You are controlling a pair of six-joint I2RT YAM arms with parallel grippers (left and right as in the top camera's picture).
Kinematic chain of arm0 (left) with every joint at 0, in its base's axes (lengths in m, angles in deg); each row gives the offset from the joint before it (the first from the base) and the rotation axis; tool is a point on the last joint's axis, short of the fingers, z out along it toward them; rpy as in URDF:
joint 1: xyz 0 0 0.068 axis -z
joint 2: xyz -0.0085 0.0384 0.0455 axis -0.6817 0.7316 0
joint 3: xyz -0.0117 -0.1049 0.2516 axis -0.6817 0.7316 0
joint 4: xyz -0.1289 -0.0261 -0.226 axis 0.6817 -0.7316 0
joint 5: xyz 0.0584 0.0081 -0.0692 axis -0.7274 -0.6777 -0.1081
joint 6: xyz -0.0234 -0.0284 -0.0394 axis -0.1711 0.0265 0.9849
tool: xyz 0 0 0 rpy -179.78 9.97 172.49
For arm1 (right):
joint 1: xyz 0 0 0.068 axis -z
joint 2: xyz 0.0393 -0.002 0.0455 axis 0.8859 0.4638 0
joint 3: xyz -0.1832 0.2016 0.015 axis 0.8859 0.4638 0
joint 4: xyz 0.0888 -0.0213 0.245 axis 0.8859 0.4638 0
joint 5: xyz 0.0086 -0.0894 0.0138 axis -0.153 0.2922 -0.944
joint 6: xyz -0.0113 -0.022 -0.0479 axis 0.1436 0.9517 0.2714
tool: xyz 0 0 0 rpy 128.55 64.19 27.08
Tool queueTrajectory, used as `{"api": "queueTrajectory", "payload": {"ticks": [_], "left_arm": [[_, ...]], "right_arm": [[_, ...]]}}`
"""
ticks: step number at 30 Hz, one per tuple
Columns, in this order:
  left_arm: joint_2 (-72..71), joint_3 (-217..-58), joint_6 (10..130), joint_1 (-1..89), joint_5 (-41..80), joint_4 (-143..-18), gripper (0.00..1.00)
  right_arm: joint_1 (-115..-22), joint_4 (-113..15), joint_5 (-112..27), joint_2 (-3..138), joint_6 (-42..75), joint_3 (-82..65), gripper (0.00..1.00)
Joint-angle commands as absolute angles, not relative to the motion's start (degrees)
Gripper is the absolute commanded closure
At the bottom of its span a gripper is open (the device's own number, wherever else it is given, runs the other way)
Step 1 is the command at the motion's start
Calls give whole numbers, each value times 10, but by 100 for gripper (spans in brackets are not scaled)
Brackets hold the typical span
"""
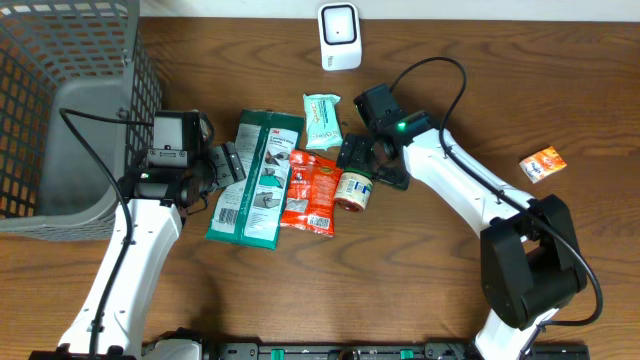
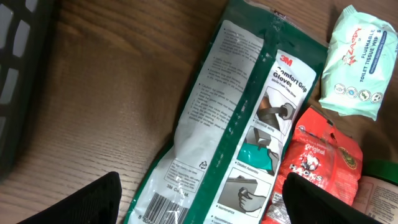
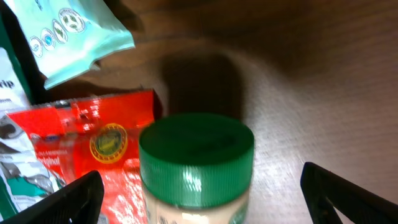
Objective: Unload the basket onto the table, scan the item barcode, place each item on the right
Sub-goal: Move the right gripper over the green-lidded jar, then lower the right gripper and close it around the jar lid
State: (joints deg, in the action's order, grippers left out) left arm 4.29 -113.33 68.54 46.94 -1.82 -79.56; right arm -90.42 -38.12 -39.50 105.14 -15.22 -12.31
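Observation:
Several items lie in a row mid-table: a green 3M gloves pack [image 1: 255,180] [image 2: 236,112] with its barcode [image 2: 166,208] facing up, a red Hacks bag [image 1: 310,190] [image 2: 314,158] [image 3: 87,143], a pale green wipes pack [image 1: 322,120] [image 2: 354,62] [image 3: 68,31] and a green-lidded jar [image 1: 352,190] [image 3: 196,155]. My left gripper [image 1: 225,165] [image 2: 199,202] hangs open over the barcode end of the gloves pack. My right gripper [image 1: 368,168] [image 3: 202,199] is open, its fingers wide on either side of the jar, apart from it.
A white scanner-like device [image 1: 340,36] stands at the back edge. A grey mesh basket [image 1: 60,60] fills the far left. A small orange box [image 1: 543,163] lies alone at the right. Bare wood shows in front of the items.

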Motion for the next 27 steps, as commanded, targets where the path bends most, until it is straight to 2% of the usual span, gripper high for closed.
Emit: {"api": "queueTrajectory", "payload": {"ticks": [1,13,18,20,24,27], "left_arm": [[43,-1143,693,469,-25,-797,17],[43,-1143,693,469,-25,-797,17],[43,-1143,693,469,-25,-797,17],[43,-1143,693,469,-25,-797,17],[43,-1143,693,469,-25,-797,17],[43,-1143,693,469,-25,-797,17]], "right_arm": [[-909,-398,-383,1056,-169,-103,5],[-912,-486,-379,1056,-188,-46,16],[-913,-490,-380,1056,-188,-46,28],[-913,-487,-379,1056,-188,-46,30],[-913,-487,-379,1056,-156,-46,35],[-912,-488,-379,1056,-126,-46,35]]}}
